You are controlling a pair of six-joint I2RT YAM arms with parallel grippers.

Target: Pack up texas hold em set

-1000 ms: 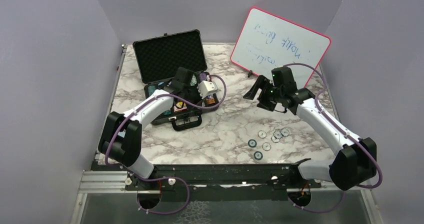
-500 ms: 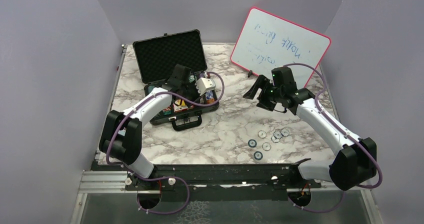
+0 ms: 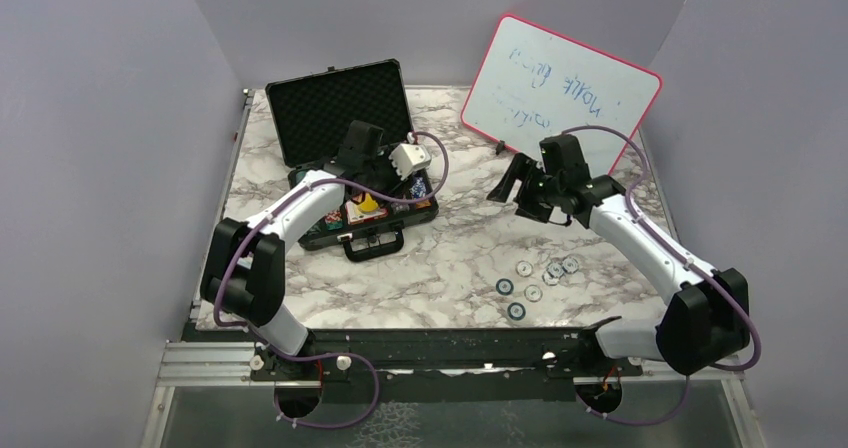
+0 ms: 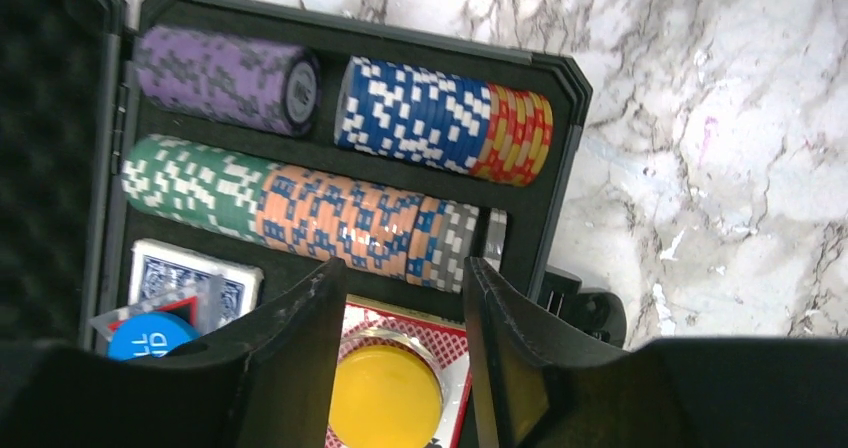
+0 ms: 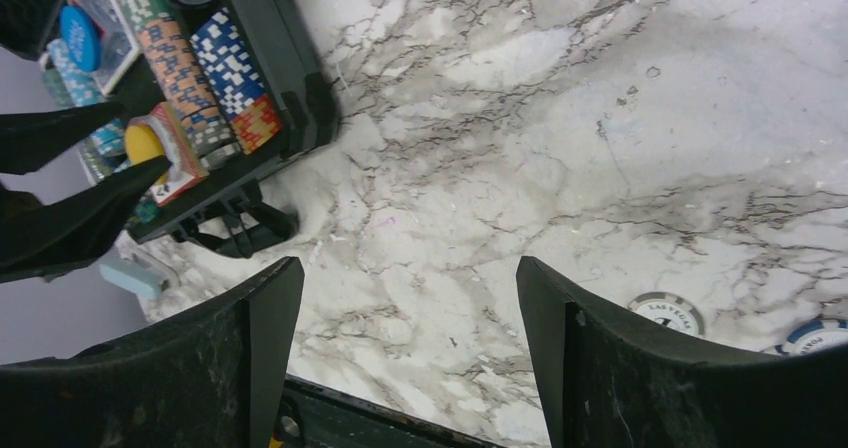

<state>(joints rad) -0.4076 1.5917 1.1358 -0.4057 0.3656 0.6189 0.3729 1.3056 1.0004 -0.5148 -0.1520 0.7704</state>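
Note:
The black case [image 3: 296,178] lies open at the back left, its foam lid [image 3: 340,110] raised. In the left wrist view its slots hold rows of purple [image 4: 222,78], blue and red [image 4: 440,118], and green and orange chips [image 4: 300,203]. A blue-backed deck [image 4: 190,273] carries a blue button [image 4: 150,336]. A yellow button [image 4: 385,398] lies on the red-backed deck [image 4: 455,343]. My left gripper [image 4: 405,268] is open and empty just above the yellow button. Several loose chips [image 3: 533,293] lie on the table at the right. My right gripper [image 3: 506,184] is open and empty, above the table between case and chips.
A pink-framed whiteboard [image 3: 560,93] leans against the back right wall. The case handle [image 3: 372,246] sticks out toward the near side. Two loose chips [image 5: 664,313] show by the right finger in the right wrist view. Purple walls close in the marble table [image 3: 440,258].
My left gripper has drawn back toward the case lid, uncovering the yellow button lying on the red deck. My right gripper has barely moved.

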